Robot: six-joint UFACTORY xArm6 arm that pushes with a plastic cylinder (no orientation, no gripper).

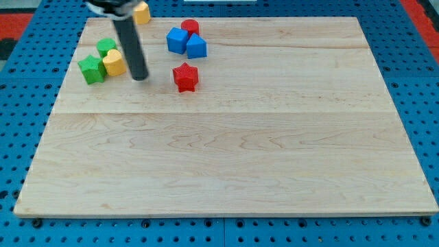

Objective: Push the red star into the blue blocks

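The red star (pixel 185 76) lies on the wooden board in the upper left part of the view. Just above it sit two blue blocks, a blue cube (pixel 177 40) and a blue triangular block (pixel 196 46), touching each other. A small gap separates the star from them. My tip (pixel 139 75) rests on the board to the left of the red star, about a block's width away, and right of the yellow block.
A red cylinder (pixel 190 27) touches the blue blocks at the top. A green star (pixel 91 69), a green block (pixel 106 46) and a yellow block (pixel 114 62) cluster at the left. Another yellow block (pixel 141 12) sits at the board's top edge (pixel 274 18).
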